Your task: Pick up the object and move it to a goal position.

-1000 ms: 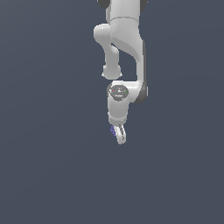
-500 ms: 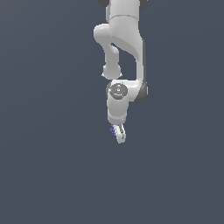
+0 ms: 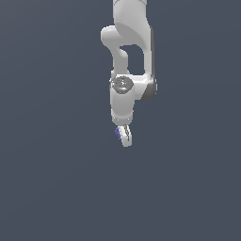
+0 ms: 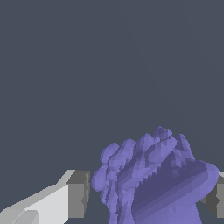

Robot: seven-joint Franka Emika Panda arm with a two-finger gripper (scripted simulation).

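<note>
Hand (image 3: 124,136) clenched on the object (image 4: 153,179), the purple lumpy cluster wedged between both fingers (image 4: 78,194). In the exterior view it pokes out on the hand's left side (image 3: 117,132); no goal marker visible, so carry direction unclear.

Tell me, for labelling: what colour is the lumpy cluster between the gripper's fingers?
Purple-blue; the lumpy cluster shows best in the wrist view.

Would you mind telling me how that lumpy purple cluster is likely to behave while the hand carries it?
The purple cluster looks rigid: its bumps keep their shape between the fingers. Its uneven surface probably gives only patchy contact, so it might twist or slip in the hand. It is far smaller than the hand, so likely light.
</note>
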